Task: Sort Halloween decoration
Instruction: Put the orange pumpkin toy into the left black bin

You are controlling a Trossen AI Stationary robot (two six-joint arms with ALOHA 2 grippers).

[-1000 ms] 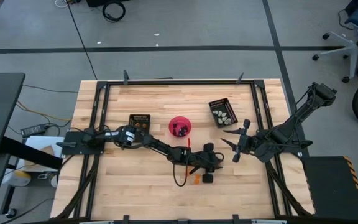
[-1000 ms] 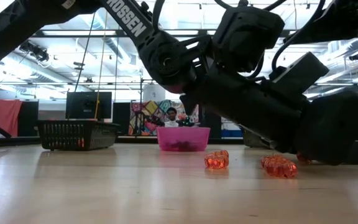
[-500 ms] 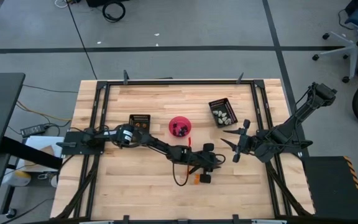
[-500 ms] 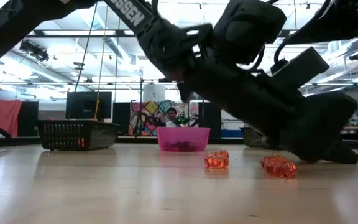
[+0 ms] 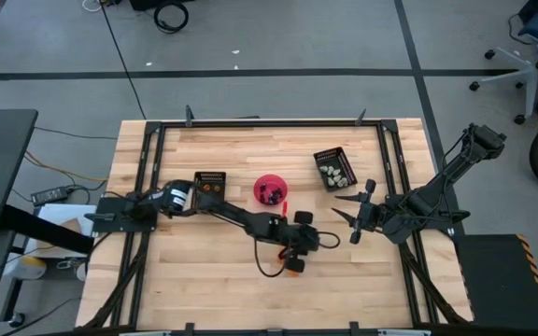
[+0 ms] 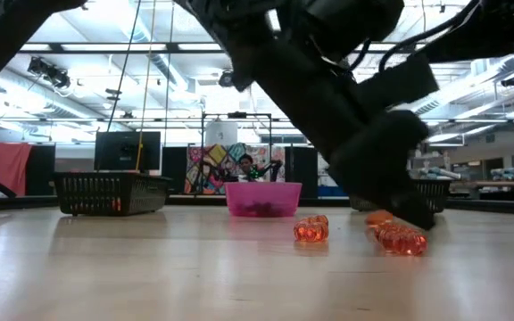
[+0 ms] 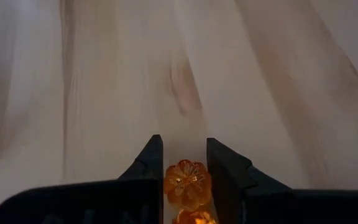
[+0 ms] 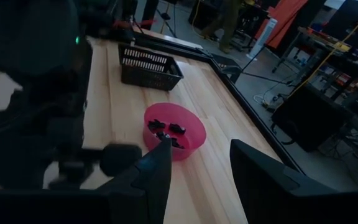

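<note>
Pale wooden table (image 7: 260,74), translucent orange flower-shaped trinket (image 7: 187,181) between left pincer (image 7: 186,163) fingers.

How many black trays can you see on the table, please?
2. One black tray sits left of the pink bowl, beside the left arm; the other tray sits right of the bowl and holds whitish trinkets.

Table (image 5: 204,149) evenly lit from overhead, shadows soft and faint. Low view backlit by ceiling strip lights (image 6: 87,46); left arm (image 6: 328,80) rendered as a motion-blurred silhouette. Left wrist view washed out, wood smeared by blur. Right wrist view dim, foreground underexposed.
</note>
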